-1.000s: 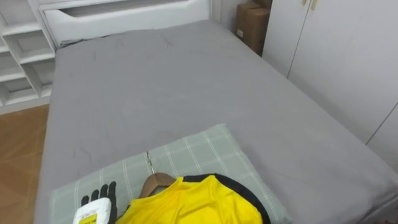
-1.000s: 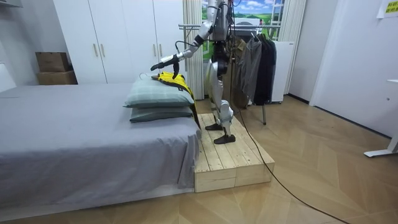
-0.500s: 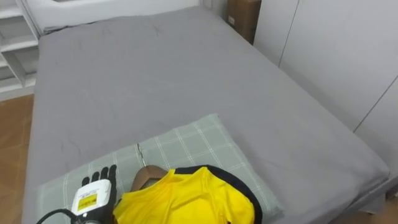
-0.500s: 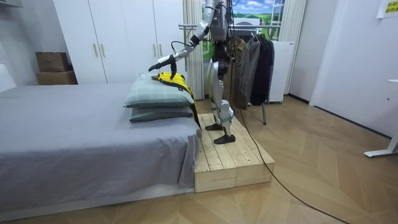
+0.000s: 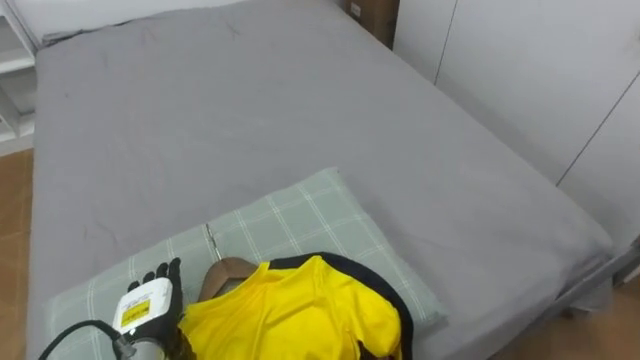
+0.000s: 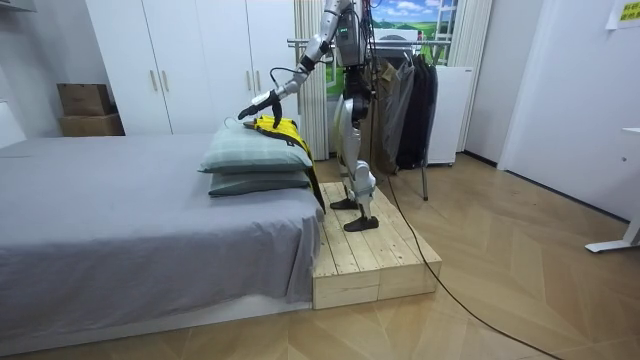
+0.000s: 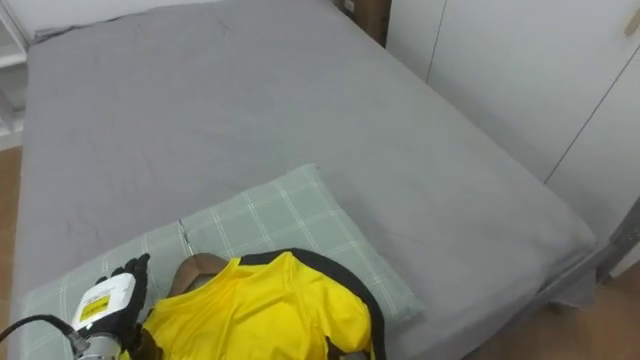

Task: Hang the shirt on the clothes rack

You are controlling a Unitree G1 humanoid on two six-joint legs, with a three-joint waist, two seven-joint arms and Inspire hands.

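The yellow shirt (image 5: pixel 300 315), soft and light, lies on its wooden hanger (image 5: pixel 228 272) atop the pillow (image 5: pixel 290 215) at the bed's (image 5: pixel 250 100) near edge. The left hand (image 5: pixel 150 305) is just beside it, fingers straight. I'd take hold at the stiff hanger neck.

text: none readable | yellow wall sign (image 6: pixel 628 13): print too small to read

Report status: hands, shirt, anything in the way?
Left hand open, beside hanger. Yellow shirt on hanger, lying on pillow. Nothing in the way.
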